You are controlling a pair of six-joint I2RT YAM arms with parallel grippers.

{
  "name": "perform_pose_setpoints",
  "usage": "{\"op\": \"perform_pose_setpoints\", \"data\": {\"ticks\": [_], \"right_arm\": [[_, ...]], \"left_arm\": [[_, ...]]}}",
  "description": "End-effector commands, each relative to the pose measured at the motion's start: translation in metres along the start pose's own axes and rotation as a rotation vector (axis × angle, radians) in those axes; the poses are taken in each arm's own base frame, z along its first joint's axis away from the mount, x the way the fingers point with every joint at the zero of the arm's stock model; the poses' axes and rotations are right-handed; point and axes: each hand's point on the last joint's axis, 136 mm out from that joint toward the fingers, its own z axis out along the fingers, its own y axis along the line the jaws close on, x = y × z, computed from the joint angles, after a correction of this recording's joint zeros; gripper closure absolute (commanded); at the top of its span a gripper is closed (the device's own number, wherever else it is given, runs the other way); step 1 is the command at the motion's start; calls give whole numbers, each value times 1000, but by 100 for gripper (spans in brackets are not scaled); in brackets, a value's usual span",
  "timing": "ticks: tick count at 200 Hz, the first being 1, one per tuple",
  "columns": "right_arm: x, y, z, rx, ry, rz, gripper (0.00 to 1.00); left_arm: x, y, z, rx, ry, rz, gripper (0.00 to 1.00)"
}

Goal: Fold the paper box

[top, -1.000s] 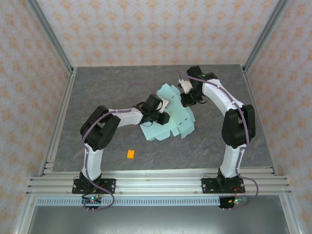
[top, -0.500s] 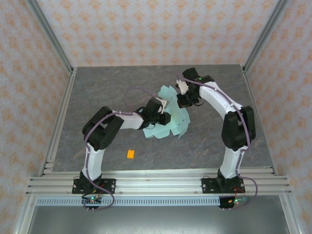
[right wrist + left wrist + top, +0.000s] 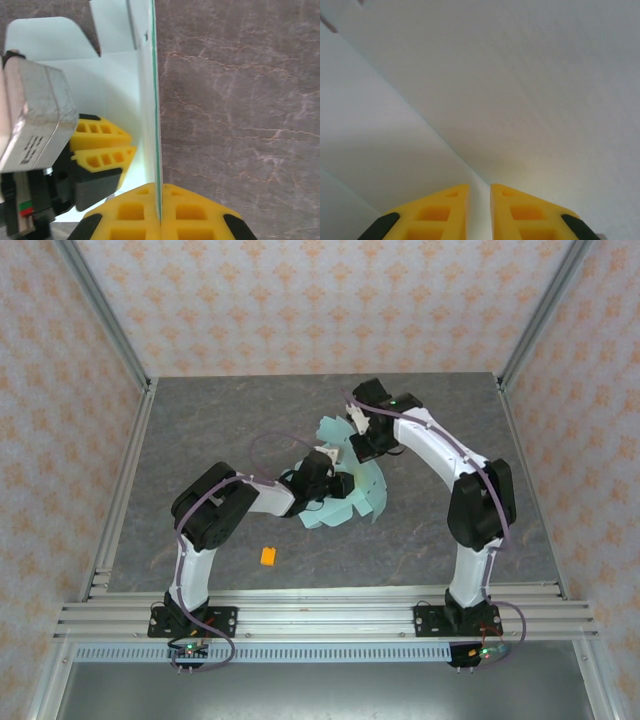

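From above we get the layout. The paper box (image 3: 362, 498), a partly folded mint sheet, sits in the middle of the table (image 3: 200, 430) between both arms. A small orange block (image 3: 268, 556) lies apart on the near left.

Finger detail comes from the wrist cameras. In the left wrist view, the left gripper (image 3: 479, 200) has its yellow fingers nearly together with a thin gap between them. It is right up against pale card, and a crease runs to the gap. We cannot tell if any card is pinched. The right wrist view catches that same gripper side-on, tips against the inner face of an upright panel.

The right gripper (image 3: 160, 192) has its fingers closed on that upright panel, seen edge-on and running straight into the seam.

Poses from above: the left arm has its elbow bent out left and its forearm reaching right into the sheet. The right arm arches up and leftward, with its wrist over the sheet's far side.
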Motion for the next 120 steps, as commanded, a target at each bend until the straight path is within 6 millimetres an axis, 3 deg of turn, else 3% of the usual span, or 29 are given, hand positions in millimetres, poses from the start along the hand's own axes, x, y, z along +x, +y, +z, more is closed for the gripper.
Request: {"op": "perform_pose_setpoints", "data": {"ticks": [1, 54, 120], "right_arm": [[-21, -18, -16, 103, -65, -123, 100], [-17, -18, -25, 37, -54, -331, 100], [-23, -23, -23, 34, -35, -472, 100]], "left_arm": [[2, -11, -11, 2, 9, 14, 77], [-21, -28, -43, 13, -17, 98, 68], [-11, -17, -41, -15, 31, 142, 67]]}}
